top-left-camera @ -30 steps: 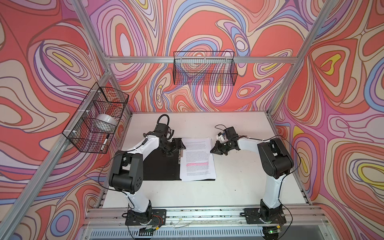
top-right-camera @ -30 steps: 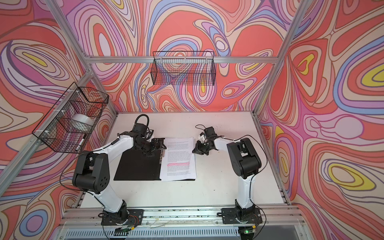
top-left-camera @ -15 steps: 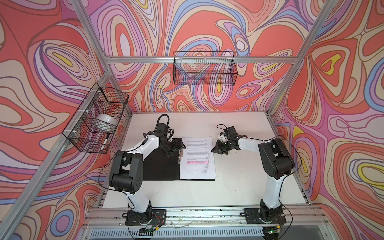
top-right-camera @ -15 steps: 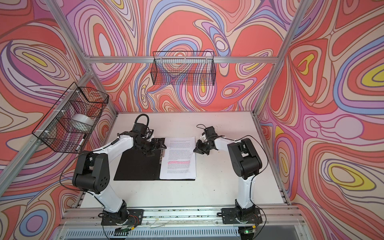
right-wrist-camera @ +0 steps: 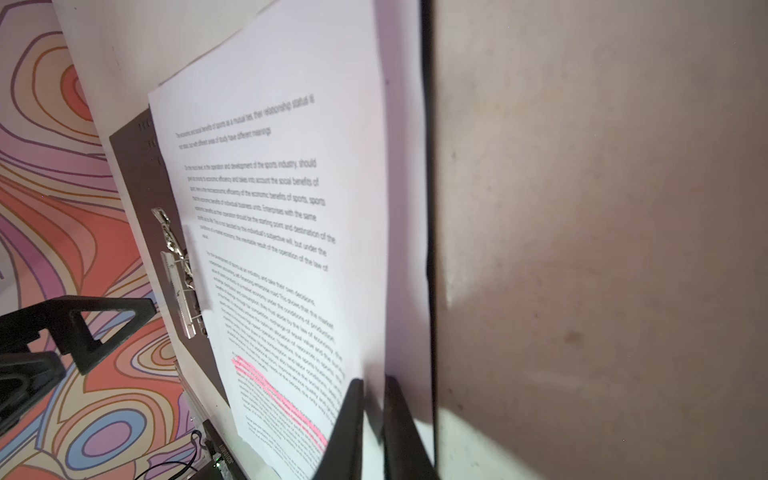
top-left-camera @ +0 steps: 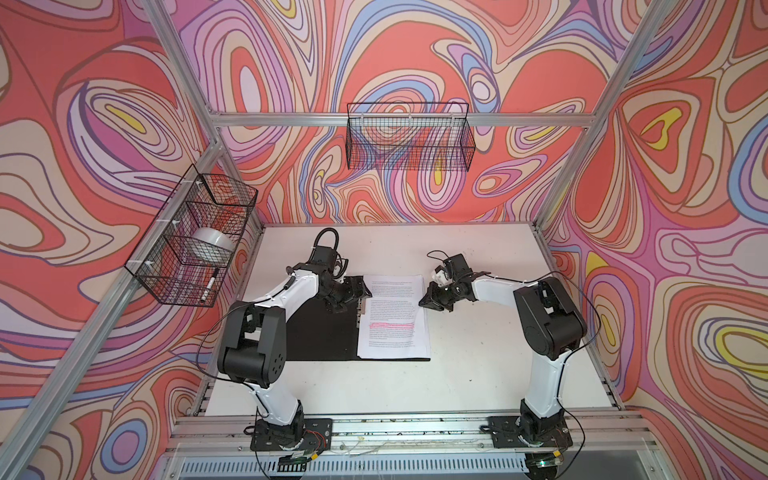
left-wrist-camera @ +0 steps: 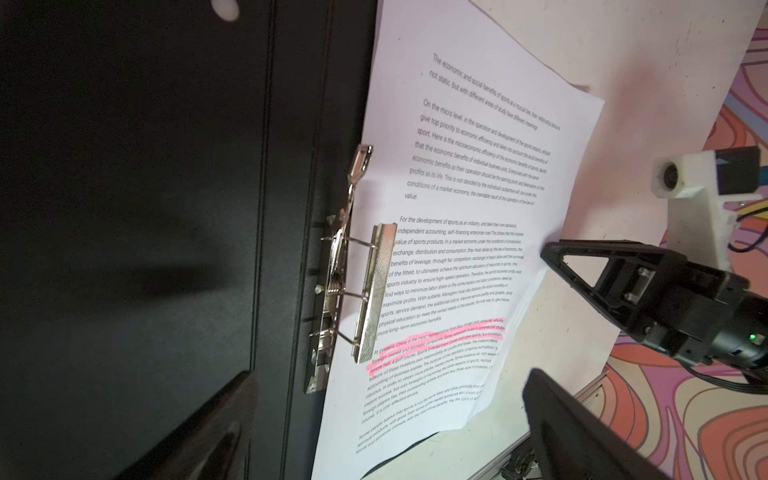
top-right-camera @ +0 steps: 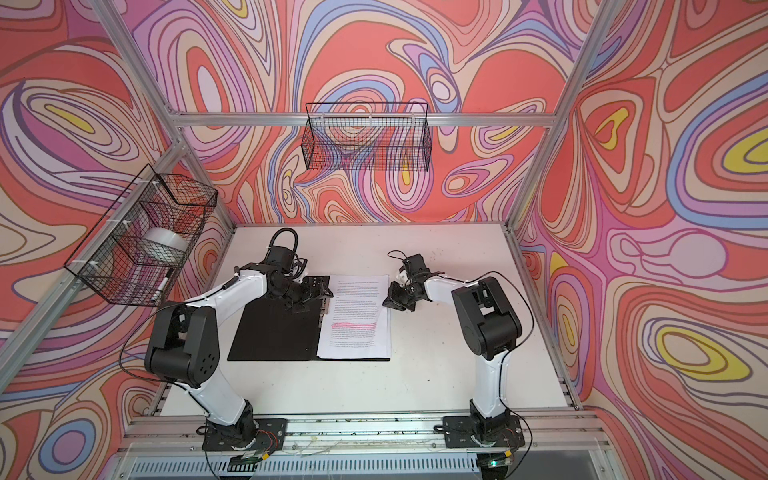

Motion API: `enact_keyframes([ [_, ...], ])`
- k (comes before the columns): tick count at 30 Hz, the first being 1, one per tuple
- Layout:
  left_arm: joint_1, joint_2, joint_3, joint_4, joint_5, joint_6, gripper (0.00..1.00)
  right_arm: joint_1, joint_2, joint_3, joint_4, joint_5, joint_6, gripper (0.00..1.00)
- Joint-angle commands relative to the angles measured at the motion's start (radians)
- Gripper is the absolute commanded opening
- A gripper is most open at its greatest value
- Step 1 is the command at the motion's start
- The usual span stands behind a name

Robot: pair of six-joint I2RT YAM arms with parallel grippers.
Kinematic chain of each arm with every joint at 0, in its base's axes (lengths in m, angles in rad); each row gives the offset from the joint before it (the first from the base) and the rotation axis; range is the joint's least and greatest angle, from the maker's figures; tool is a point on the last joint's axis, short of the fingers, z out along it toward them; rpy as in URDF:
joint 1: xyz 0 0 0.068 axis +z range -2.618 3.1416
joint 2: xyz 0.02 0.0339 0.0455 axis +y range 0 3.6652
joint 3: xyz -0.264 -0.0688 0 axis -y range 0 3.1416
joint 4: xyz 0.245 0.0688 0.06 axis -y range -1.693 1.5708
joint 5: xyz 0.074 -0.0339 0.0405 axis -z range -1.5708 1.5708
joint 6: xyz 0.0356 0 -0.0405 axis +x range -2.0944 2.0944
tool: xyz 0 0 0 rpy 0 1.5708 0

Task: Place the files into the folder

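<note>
1. Files (top-left-camera: pixel 392 320): white sheets, dense black print, one pink highlighted band, lying flat on the right half of the open folder (top-left-camera: pixel 320 332), black inside up, mid-table.
2. Sheets slightly fanned along the right edge; left margin beside the spine, clip (left-wrist-camera: pixel 376 291) bar over it.
3. Right claw (top-left-camera: pixel 424 302) low at the files' right edge, tips only a slit apart, no pinch on the paper visible.
4. Left claw (top-left-camera: pixel 353 301) spread wide above the spine's far end, nothing held.
5. Bare table (top-left-camera: pixel 478 365) right of and in front of the folder, plenty of room there.
6. Only in the left wrist view: the paper edge curling up by the right claw's tip. Only in the right wrist view: the slit between the fingers (right-wrist-camera: pixel 349 419).
</note>
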Motion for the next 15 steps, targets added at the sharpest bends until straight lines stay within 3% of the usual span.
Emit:
enact_keyframes([
  [1,-0.004,0.008,0.028,-0.001,0.012,-0.012,1.0,0.009,-0.056,0.046,-0.062,0.062,-0.042,0.2],
  [4,-0.004,0.01,0.036,-0.007,0.014,-0.011,1.0,0.013,-0.087,0.083,-0.123,0.102,-0.066,0.25],
  [11,-0.004,0.006,0.035,-0.011,0.01,-0.012,1.0,0.017,-0.144,0.108,-0.239,0.192,-0.084,0.25],
  [15,-0.008,0.013,0.025,-0.009,0.012,-0.014,1.0,0.016,-0.152,0.064,-0.222,0.163,-0.069,0.25],
])
